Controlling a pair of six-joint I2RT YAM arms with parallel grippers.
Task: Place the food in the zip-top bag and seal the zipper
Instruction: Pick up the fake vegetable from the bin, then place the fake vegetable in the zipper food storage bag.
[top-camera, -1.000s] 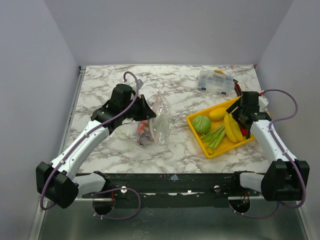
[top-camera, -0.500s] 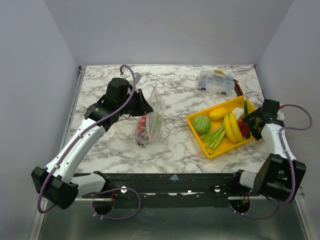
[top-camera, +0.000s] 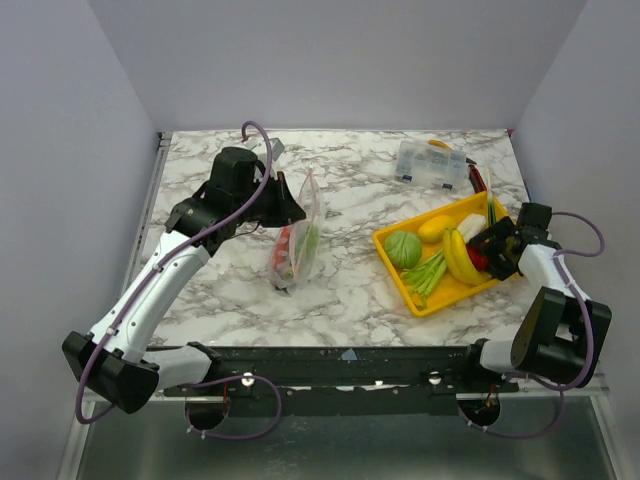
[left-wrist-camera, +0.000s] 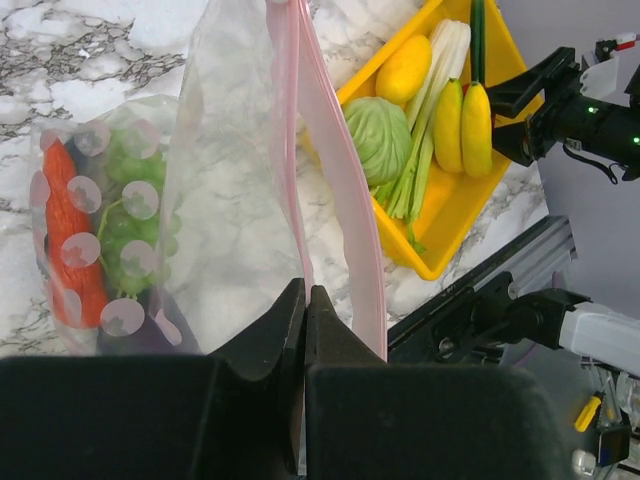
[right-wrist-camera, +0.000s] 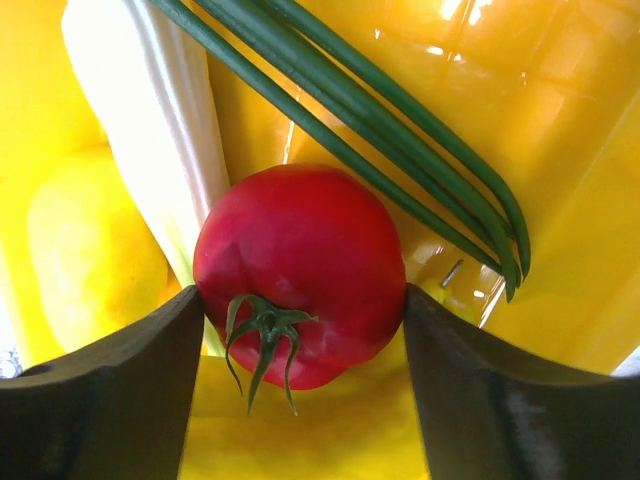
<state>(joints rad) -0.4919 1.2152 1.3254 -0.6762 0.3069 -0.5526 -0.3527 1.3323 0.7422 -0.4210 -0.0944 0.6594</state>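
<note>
The zip-top bag (top-camera: 300, 235) hangs upright at centre left, and my left gripper (top-camera: 290, 210) is shut on one side of its pink zipper (left-wrist-camera: 340, 180), jaws pressed together (left-wrist-camera: 306, 295). The mouth gapes. Through the clear bag (left-wrist-camera: 230, 200) show a red piece, green grapes and something dark purple. More food lies in the yellow tray (top-camera: 430, 303): a round green one (top-camera: 403, 248), bananas (top-camera: 460, 255) and a red tomato (right-wrist-camera: 300, 270). My right gripper (right-wrist-camera: 302, 300) is open and low in the tray, a finger close on each side of the tomato (top-camera: 478, 258).
Green onion stalks (right-wrist-camera: 400, 130) and a white stalk (right-wrist-camera: 150, 120) lie just behind the tomato; a yellow fruit (top-camera: 436, 228) sits at the tray's far side. A rigid clear compartment box (top-camera: 430, 163) stands at the back right. The table's right edge runs close to the tray.
My right gripper swung out past the tray's right side, then came back and dropped around the tomato. The left arm drew the bag's mouth slightly up and back.
</note>
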